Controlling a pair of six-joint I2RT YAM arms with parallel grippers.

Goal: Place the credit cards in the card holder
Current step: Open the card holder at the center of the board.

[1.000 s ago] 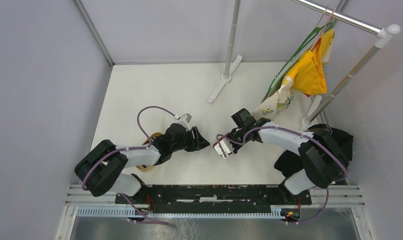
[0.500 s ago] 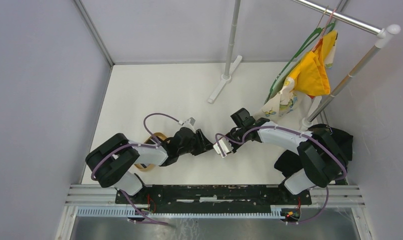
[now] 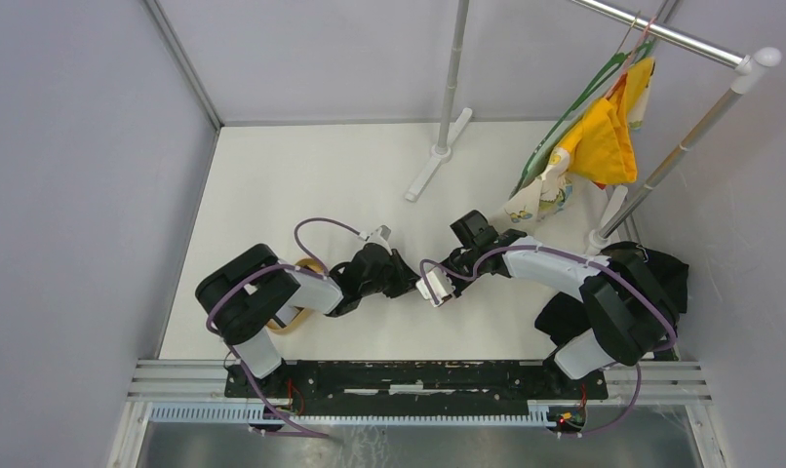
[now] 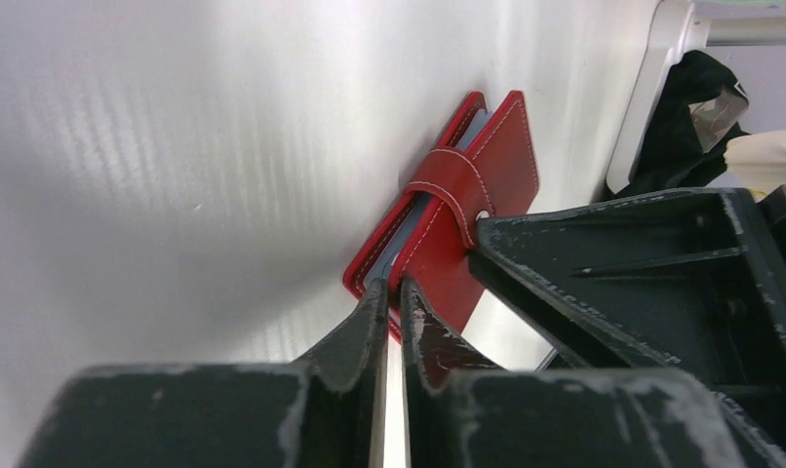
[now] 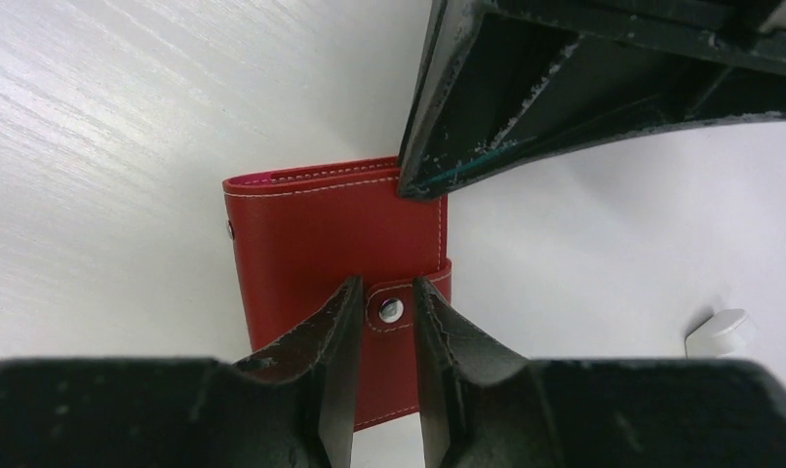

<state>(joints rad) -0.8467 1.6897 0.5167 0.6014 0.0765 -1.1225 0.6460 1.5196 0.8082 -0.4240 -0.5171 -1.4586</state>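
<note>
So the left gripper [image 4: 394,292] has swung in toward the middle over the last second and its jaws have pinched down to a thin slit, right at the near edge of the small red leather-like card holder [image 4: 448,219]. Can't tell if it's actually nipping anything. The right gripper [image 5: 384,292] hasn't budged, jaws narrow around the holder's red snap tab [image 5: 401,310]. No cards visible anywhere, so I'd guess they're only prying it open, loading not yet begun.

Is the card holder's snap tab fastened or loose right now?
Cannot tell. The snap tab wraps over the folded red card holder, between the right gripper's fingers, and its silver stud is visible, but not whether it is pressed shut.
</note>
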